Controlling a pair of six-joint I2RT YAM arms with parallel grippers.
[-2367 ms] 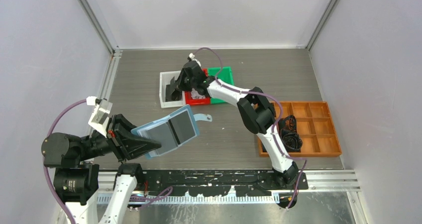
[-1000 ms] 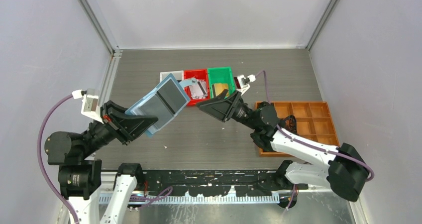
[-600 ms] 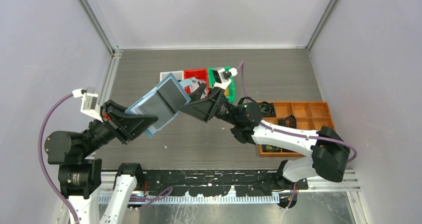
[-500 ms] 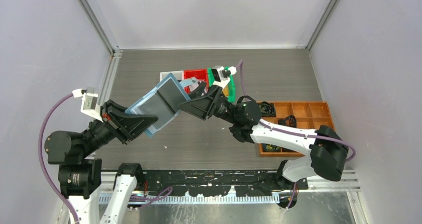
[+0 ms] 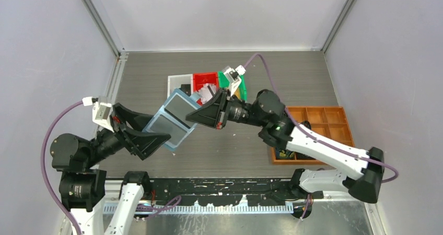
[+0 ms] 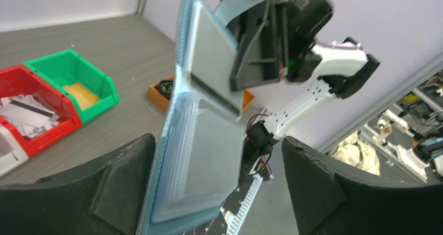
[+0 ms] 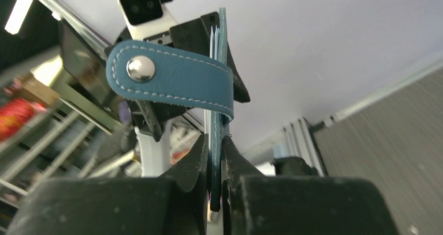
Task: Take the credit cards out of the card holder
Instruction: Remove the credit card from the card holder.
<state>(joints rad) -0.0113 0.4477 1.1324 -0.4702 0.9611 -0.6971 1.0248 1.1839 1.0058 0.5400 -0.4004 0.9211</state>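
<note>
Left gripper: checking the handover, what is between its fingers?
The open wallet stands between the left gripper's spread fingers, seen in the left wrist view; the right gripper pinches its upper half.

Grey wood-grain desk [image 5: 151, 70], plain pale walls [image 5: 219, 13] on three sides, aluminium corner posts [image 5: 99, 21] at the back, even diffuse lighting. Blurry shelving [image 7: 26, 141] beyond the enclosure.

Entry: card holder [image 5: 175, 121] mid-blue outside, paler blue inside. Credit card [image 6: 211, 68] in it silver-grey. Snap tab [image 7: 172, 81] blue, white stitching, silver stud. At 1 o'clock from holder: red bin [image 5: 205, 78], green bin [image 6: 47, 62]. At 3 o'clock: orange tray [image 5: 318, 108].
</note>
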